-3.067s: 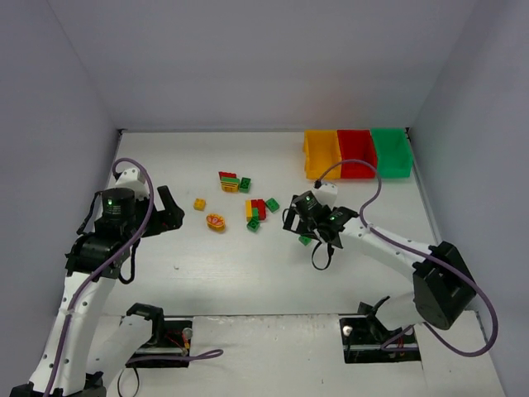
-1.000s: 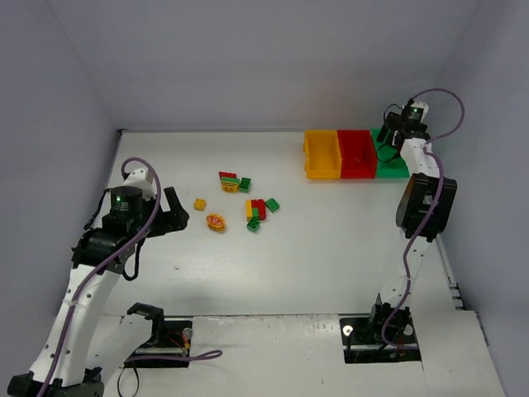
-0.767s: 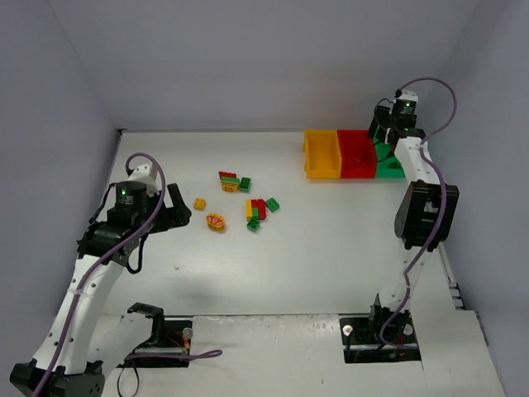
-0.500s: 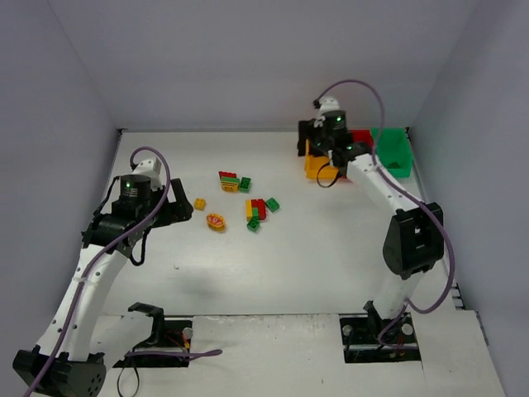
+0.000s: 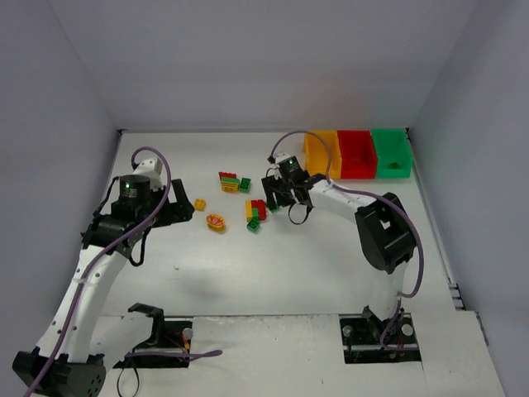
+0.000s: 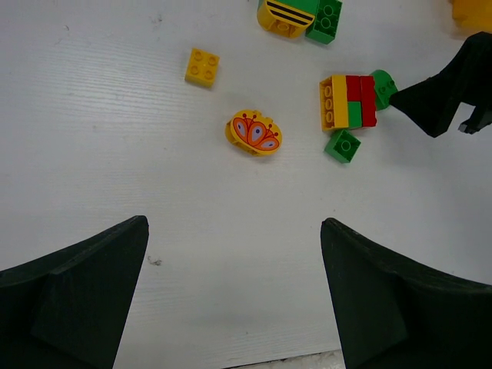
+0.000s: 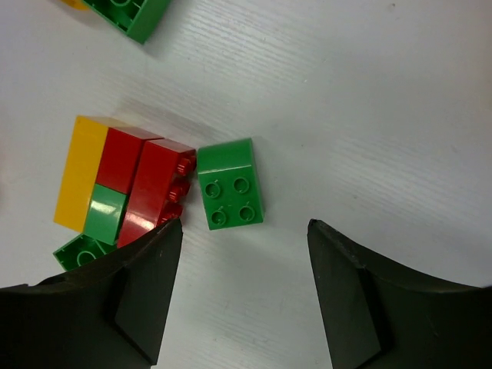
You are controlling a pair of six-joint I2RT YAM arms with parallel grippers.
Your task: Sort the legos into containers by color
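Observation:
Three bins stand at the back right: yellow-orange (image 5: 321,156), red (image 5: 357,154), green (image 5: 391,153). Loose legos lie mid-table: a mixed yellow, red and green stack (image 5: 255,208) (image 7: 121,183) (image 6: 347,101), a green brick (image 7: 230,194) beside it, a small green brick (image 5: 253,224) (image 6: 342,146), a small yellow brick (image 5: 199,203) (image 6: 202,66), a yellow oval piece with a red pattern (image 5: 216,221) (image 6: 254,133), and a red, yellow and green pile (image 5: 232,181). My right gripper (image 5: 277,197) (image 7: 242,231) is open, hovering just over the green brick. My left gripper (image 5: 176,208) (image 6: 234,231) is open and empty, left of the legos.
Grey walls close the table on three sides. The two arm bases (image 5: 157,331) sit at the near edge. The right arm (image 5: 347,198) stretches across the table's middle from right to left.
My right arm has swung from the bins at the back right down and left to the mixed stack. My left gripper has shifted slightly toward the legos.

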